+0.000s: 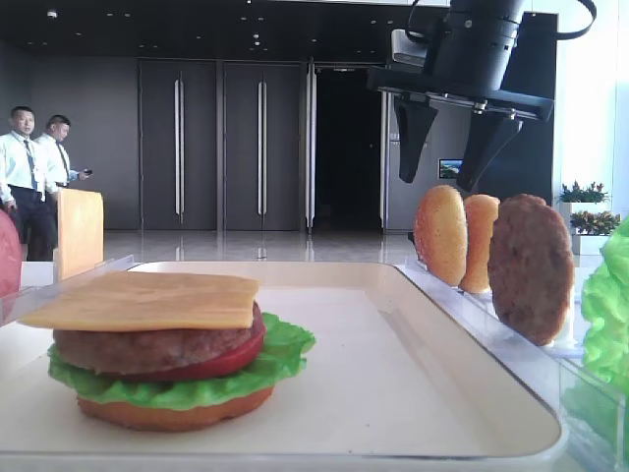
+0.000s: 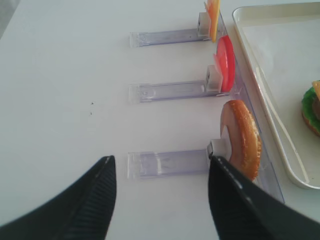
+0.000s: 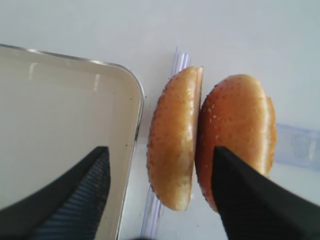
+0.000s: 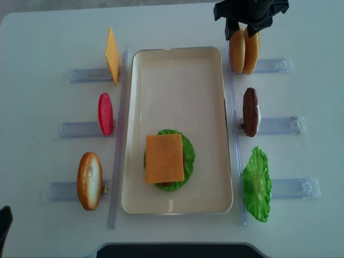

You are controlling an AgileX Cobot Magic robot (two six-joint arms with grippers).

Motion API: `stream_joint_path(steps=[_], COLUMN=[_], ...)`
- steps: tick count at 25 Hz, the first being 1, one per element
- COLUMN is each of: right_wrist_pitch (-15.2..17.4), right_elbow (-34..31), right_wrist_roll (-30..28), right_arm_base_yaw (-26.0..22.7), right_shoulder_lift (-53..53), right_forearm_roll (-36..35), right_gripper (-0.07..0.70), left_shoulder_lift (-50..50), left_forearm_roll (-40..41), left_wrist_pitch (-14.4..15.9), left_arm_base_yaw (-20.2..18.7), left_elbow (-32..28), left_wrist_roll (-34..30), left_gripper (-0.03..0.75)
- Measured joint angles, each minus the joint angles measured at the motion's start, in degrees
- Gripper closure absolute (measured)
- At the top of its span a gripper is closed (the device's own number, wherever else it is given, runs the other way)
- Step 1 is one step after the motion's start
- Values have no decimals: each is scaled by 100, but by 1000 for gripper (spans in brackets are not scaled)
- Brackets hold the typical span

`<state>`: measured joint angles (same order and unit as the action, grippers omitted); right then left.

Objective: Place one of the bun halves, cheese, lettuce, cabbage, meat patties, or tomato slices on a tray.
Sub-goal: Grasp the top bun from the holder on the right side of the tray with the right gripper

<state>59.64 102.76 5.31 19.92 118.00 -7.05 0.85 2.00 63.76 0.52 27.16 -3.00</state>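
Two bun halves stand on edge in a clear rack right of the tray's [image 4: 177,64] far end: a golden speckled one [image 3: 175,140] and a more orange one [image 3: 235,125] touching it. My right gripper [image 3: 160,150] hangs open above them, with the golden bun between its fingers and the right finger [image 3: 255,200] over the orange bun. On the tray sits a stack [image 1: 167,354] of bottom bun, lettuce, tomato, meat patty and a cheese slice [image 4: 164,158] on top. My left gripper [image 2: 159,162] is open and holds nothing, over a clear rack beside another bun half [image 2: 242,137].
On the right racks stand a meat patty [image 4: 250,111] and a lettuce leaf [image 4: 256,184]. On the left racks stand cheese [image 4: 112,55], a tomato slice [image 4: 105,113] and a bun half [image 4: 89,180]. Clear rack rails run along both long sides of the tray.
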Motion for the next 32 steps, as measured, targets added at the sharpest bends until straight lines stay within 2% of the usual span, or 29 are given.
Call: stream_joint_path(steps=[14,32], right_wrist_pitch=[-36,-148], right_elbow=[0,97], right_wrist_roll=[-38,-163], right_arm_base_yaw=[-165,-159], right_shoulder_lift=[5,512], right_forearm_roll=[-79,-464], right_gripper=[206,208], left_shoulder_lift=[0,0], left_forearm_roll=[2,26], left_wrist_pitch=[0,0], left_arm_base_yaw=[0,0], left_elbow=[0,0], left_wrist_roll=[0,29], left_gripper=[265,265])
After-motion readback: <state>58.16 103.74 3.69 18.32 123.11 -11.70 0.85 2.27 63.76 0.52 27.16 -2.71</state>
